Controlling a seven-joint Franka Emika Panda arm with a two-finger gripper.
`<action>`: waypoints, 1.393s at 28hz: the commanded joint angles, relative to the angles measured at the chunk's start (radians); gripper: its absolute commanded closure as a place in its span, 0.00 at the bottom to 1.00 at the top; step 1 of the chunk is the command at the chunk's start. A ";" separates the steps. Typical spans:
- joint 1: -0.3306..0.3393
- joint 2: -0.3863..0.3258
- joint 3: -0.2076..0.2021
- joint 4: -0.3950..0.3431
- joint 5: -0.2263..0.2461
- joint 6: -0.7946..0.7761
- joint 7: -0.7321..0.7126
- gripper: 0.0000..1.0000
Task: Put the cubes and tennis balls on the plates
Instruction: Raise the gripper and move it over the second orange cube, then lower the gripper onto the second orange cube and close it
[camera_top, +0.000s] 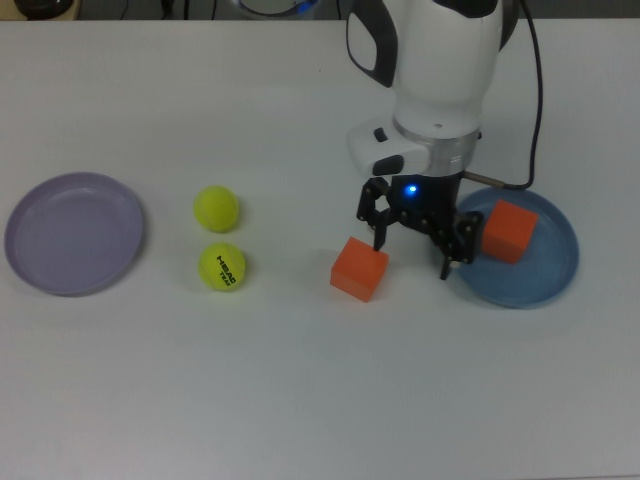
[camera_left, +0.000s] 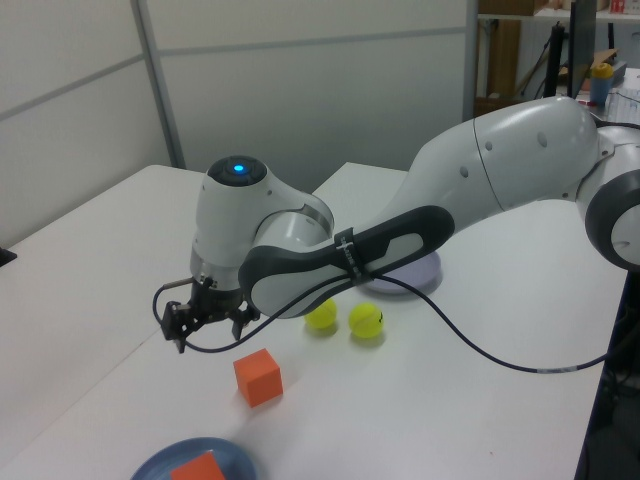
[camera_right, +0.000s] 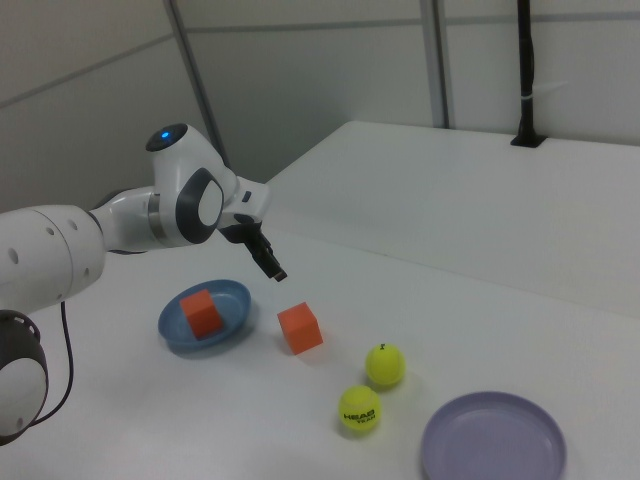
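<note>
Your gripper (camera_top: 412, 245) is hanging open and empty above the table (camera_top: 300, 380).
Top view: one cube (camera_top: 509, 232) is sitting on the blue plate (camera_top: 520, 290); the other cube (camera_top: 359, 268) is lying just below the fingers, both balls (camera_top: 217, 209) near the lilac plate (camera_top: 74, 233). Left view: the gripper is floating above the loose cube. Right view: the lilac plate is sitting bare.

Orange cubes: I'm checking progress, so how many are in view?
2. One cube sits on the blue plate; the other cube rests on the table beside that plate. None appear hidden.
</note>
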 joint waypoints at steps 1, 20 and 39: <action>-0.019 -0.037 -0.015 -0.025 0.033 -0.055 0.012 0.00; -0.043 -0.020 -0.015 -0.095 0.033 -0.136 -0.114 0.00; -0.051 0.043 -0.013 -0.094 0.053 -0.077 -0.284 0.00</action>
